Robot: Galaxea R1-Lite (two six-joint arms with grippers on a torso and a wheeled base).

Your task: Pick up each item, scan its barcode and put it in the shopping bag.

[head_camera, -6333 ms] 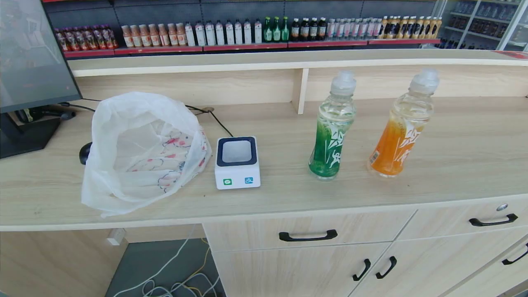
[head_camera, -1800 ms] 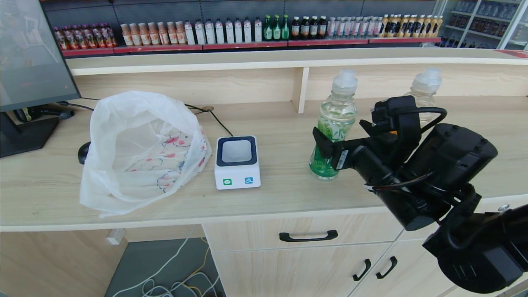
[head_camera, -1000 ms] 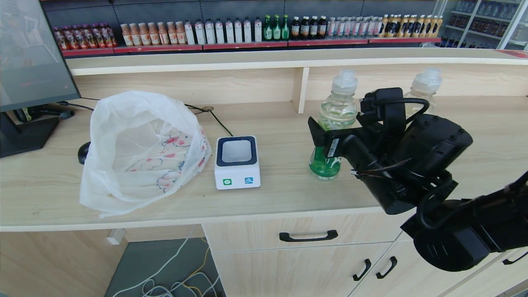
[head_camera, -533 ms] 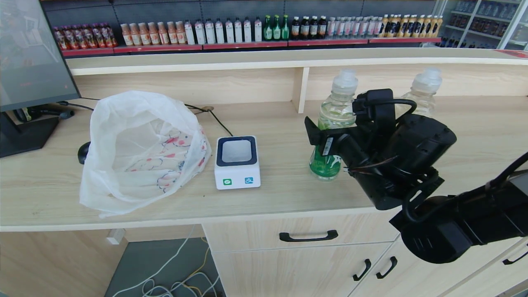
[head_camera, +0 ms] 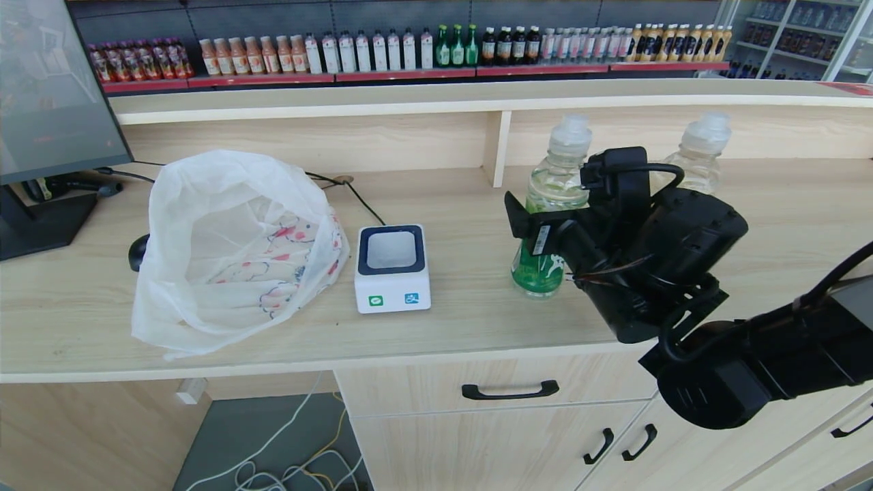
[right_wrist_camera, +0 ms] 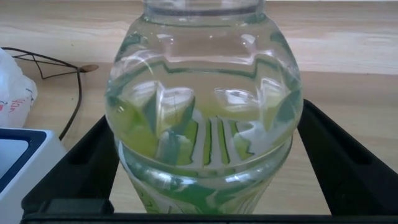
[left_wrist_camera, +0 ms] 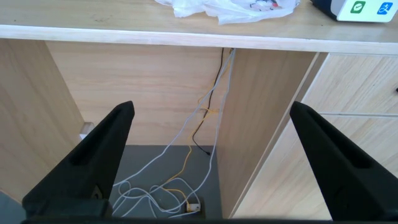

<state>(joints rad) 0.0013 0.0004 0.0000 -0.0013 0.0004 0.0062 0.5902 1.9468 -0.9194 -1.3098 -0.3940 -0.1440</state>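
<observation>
1. The tabletop is pale wood and runs the full width of the head view, with drawers under its front edge and a raised ledge along the back.
2. A dark monitor stands at the tabletop's far left.
3. The shopping bag, thin white plastic with a red and blue print, sits left of centre. Its mouth gapes open toward the front.
4. The right tool is over the right part of the tabletop, at the height of the green bottle's middle. Its jaws are spread wide, one on each side of that bottle. I cannot tell whether they touch it.
5. The left tool is in front of the tabletop's edge and higher than it, with its jaws wide apart and nothing between them.
6. The green bottle stands upright on the tabletop, right of the scanner and well apart from the bag.
7. Another bottle with a clear cap stands upright farther right, mostly hidden behind the right arm.
8. The scanner, a white box with a dark-framed window on top, sits just beside the bag's right side.
9. A black mouse peeks out at the bag's left edge.
</observation>
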